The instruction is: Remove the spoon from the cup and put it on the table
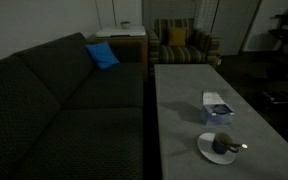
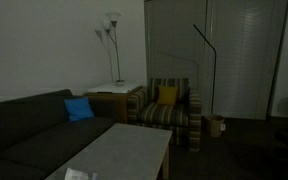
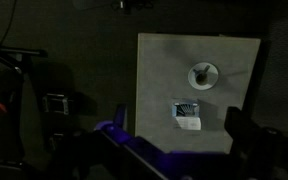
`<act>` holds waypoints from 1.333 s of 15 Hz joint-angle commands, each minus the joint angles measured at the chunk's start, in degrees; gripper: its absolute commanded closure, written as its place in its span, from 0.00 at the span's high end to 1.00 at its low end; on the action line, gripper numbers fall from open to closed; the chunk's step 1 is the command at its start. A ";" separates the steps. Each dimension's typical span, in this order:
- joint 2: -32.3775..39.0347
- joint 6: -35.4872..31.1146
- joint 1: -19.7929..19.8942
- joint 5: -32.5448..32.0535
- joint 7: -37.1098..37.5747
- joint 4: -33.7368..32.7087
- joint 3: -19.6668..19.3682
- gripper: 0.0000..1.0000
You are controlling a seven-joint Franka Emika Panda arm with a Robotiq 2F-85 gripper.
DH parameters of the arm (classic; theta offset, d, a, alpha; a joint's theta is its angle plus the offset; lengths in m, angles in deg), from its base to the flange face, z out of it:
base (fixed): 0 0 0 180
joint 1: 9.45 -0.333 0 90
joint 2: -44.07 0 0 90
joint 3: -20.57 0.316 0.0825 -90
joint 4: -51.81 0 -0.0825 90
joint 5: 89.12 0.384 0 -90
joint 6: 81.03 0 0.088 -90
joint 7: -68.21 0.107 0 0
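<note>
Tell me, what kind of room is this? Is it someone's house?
Most likely a living room or lounge, in a home or something like one. There is a long dark sofa with a blue cushion, a striped armchair with a yellow cushion, and a tall floor lamp.

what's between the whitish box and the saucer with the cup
Nothing, only bare grey table between box and saucer, in an exterior view.

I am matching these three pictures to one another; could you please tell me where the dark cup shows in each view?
In an exterior view: the cup is at the lower right, on the white saucer.
In an exterior view: not in it; only part of the table shows.
Wrist view: the cup is right of centre, upper half.
Shared landmark: the grey table.
</note>
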 commanded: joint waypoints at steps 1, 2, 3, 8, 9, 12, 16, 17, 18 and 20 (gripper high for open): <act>0.06 0.09 -0.27 -0.14 0.13 -0.10 -0.19 1.00; 0.06 0.09 -0.27 -0.14 0.13 -0.10 -0.19 1.00; 0.06 0.09 -0.27 -0.14 0.13 -0.10 -0.19 1.00; 4.12 -3.88 -1.26 -0.72 -1.15 -0.01 0.42 1.00; 5.42 -4.98 -1.65 -0.77 -1.38 -0.04 0.60 1.00; 10.44 -9.66 -2.80 -1.08 -1.86 -0.31 1.48 1.00; 17.37 -17.08 -4.19 -1.45 -2.55 -0.95 2.28 1.00; 17.93 -18.17 -4.80 -1.29 -2.31 -0.50 2.78 1.00; 19.44 -19.74 -5.15 -1.17 -2.23 -0.57 2.99 1.00; 22.54 -22.90 -5.77 -0.87 -1.98 -0.52 3.26 1.00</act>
